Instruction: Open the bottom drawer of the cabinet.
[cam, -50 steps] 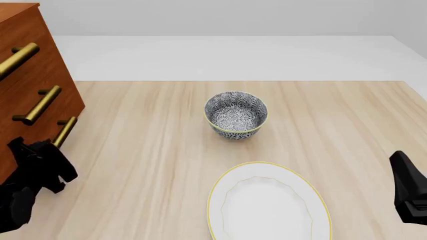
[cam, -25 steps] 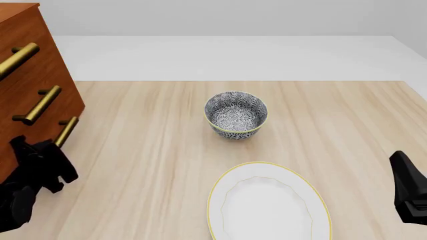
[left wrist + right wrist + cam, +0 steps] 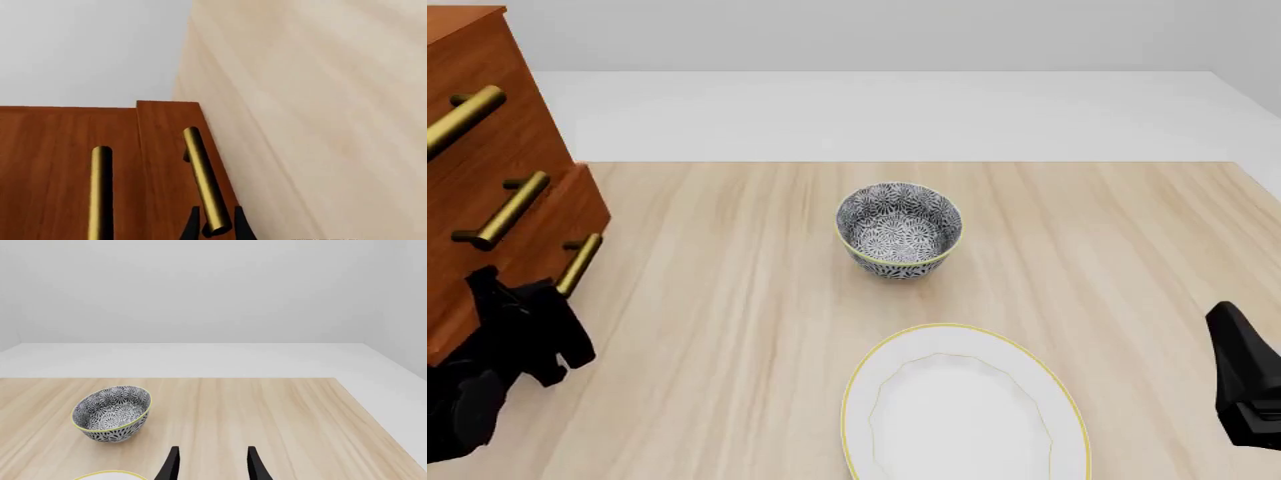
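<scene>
A simulated tabletop test scene rather than a real room. The light wooden table (image 3: 761, 300) stands in a featureless pale grey-white surround with plain walls and no windows or furnishings. Surfaces are evenly lit and unnaturally clean. Household props suggest a domestic setting: a reddish-brown cabinet (image 3: 481, 130) with brass handles, a patterned bowl (image 3: 898, 228) and a yellow-rimmed white plate (image 3: 964, 405).

1. Left hand (image 3: 217, 231): two dark fingertips (image 3: 192, 229) close either side of a brass handle's (image 3: 205, 180) near end.
2. That handle sits on the bottom drawer (image 3: 170, 150), its front standing proud of the cabinet (image 3: 47, 165) face.
3. A second brass handle (image 3: 101, 192) runs parallel beside it.
4. Pale wood table (image 3: 320, 110) alongside.
</scene>
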Available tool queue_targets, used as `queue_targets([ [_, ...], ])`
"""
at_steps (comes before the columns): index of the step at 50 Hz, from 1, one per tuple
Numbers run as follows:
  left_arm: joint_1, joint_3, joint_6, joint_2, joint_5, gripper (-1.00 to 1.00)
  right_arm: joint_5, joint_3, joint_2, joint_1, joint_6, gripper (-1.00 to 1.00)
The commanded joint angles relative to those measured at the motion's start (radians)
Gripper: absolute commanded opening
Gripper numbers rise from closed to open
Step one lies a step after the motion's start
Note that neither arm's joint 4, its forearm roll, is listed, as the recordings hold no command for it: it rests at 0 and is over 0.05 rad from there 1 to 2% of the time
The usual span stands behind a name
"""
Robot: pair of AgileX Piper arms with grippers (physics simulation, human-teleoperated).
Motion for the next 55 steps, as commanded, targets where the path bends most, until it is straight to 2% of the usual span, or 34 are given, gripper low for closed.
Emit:
queue_targets([
  [1,-0.042,0.036,0.022,-0.047,-0.001,-1.00,0.000,0.000,0.000,0.000,0.000,1.00],
  [34,-0.099,0.061,0.025,-0.164,0.088,-1.00,0.000,0.000,0.000,0.000,0.000,1.00],
  [55,-0.121,0.066,0.030,-0.185,0.103,-1.00,0.000,0.000,0.000,0.000,0.000,1.00],
])
